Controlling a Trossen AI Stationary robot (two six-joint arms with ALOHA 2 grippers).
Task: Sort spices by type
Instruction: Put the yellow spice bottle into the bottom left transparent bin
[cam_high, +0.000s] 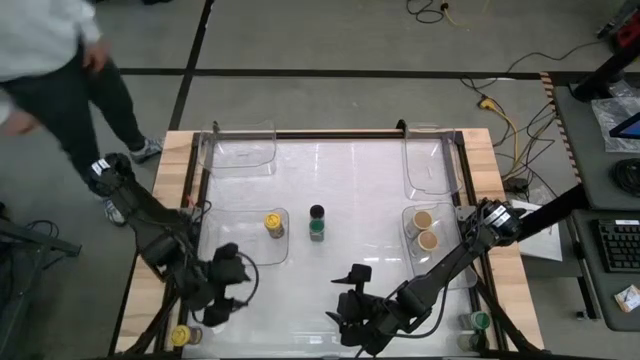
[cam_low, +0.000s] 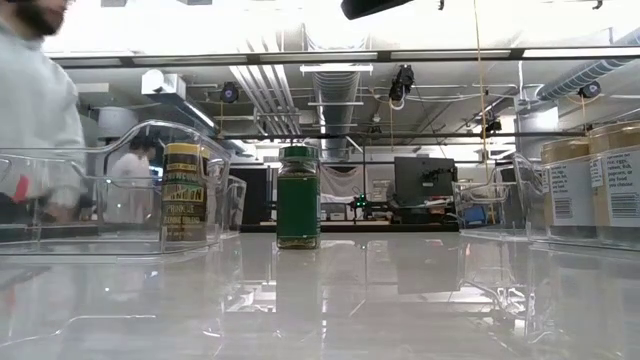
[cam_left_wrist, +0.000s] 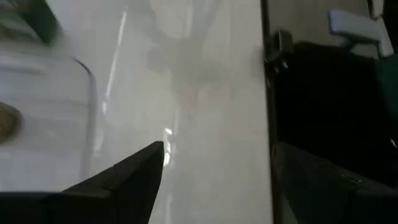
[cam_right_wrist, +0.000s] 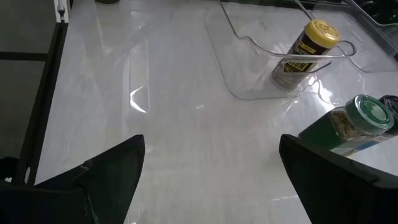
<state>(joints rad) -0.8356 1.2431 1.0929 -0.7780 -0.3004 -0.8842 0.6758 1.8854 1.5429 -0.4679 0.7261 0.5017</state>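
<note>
A yellow-lidded jar (cam_high: 274, 222) stands upright in a clear tray on the table's left half; the right wrist view shows this jar (cam_right_wrist: 305, 53) too. At mid-table stand a green-lidded jar (cam_high: 317, 231) and, just behind it, a black-lidded jar (cam_high: 317, 212). Two tan-lidded jars (cam_high: 426, 229) sit in the right tray. Another yellow-lidded jar (cam_high: 180, 336) and a green-lidded one (cam_high: 480, 322) stand at the near corners. My left gripper (cam_high: 226, 287) is open near the left near edge. My right gripper (cam_high: 347, 296) is open in front of the green-lidded jar (cam_right_wrist: 354, 124), touching nothing.
Clear plastic trays lie at the far left (cam_high: 242, 145), far right (cam_high: 428, 160), mid left (cam_high: 240, 245) and mid right (cam_high: 445, 255). Bare tabletop (cam_high: 340, 175) lies between them. A person (cam_high: 50, 60) stands beyond the far left corner. Cables and a desk lie off to the right.
</note>
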